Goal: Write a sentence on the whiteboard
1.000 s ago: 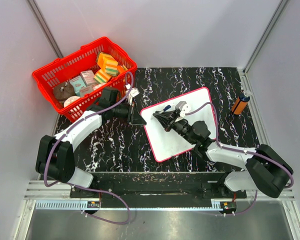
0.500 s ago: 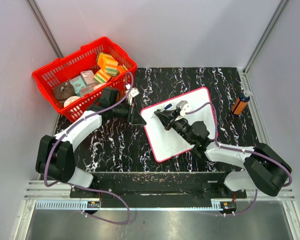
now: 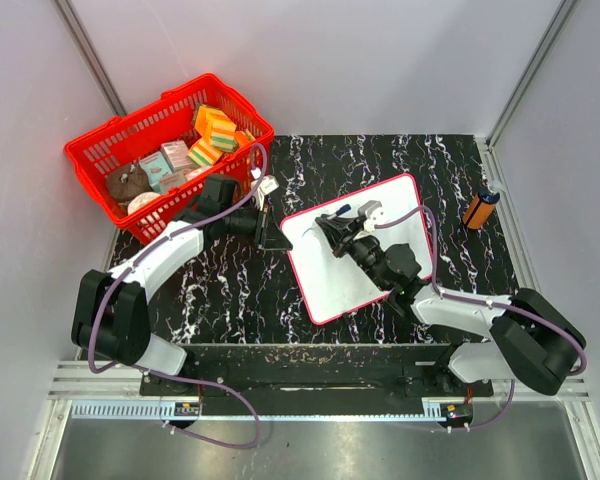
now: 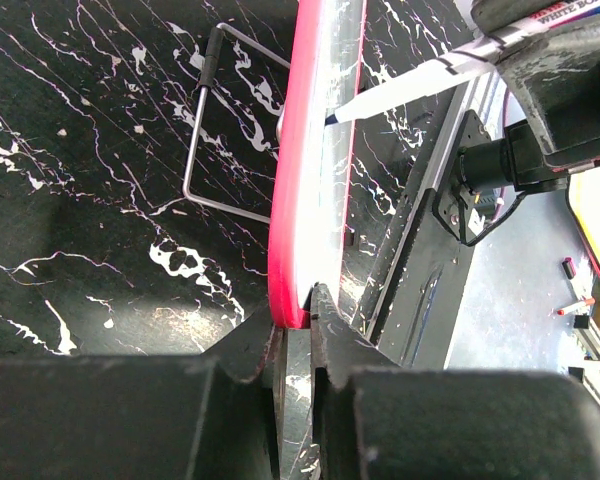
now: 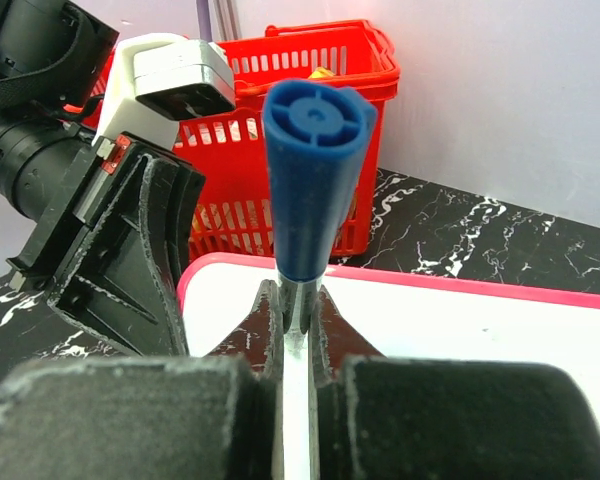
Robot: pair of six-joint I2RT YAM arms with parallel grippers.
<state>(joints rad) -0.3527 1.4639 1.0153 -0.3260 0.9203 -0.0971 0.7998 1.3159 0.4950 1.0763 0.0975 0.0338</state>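
The whiteboard [image 3: 365, 275], white with a red-pink rim, lies tilted on the black marbled table. In the left wrist view I see the whiteboard [image 4: 295, 180] edge-on. My left gripper [image 3: 270, 237] is shut on its left rim, and the left gripper [image 4: 300, 312] pinches the red edge. My right gripper [image 3: 332, 226] hovers over the board's upper left part, shut on a marker [image 5: 314, 170] with a blue end. The marker's tip [image 4: 332, 118] touches the board face. The sentence is only a short blue stroke so far, beside my right gripper.
A red basket [image 3: 100, 160] with sponges and boxes stands at the back left. An orange and black object [image 3: 480, 208] lies right of the board. A thin wire stand [image 4: 215, 130] sits on the table beside the board's gripped edge.
The right gripper with the marker has shifted slightly to the right and farther back over the board. The left arm and the board have not moved.
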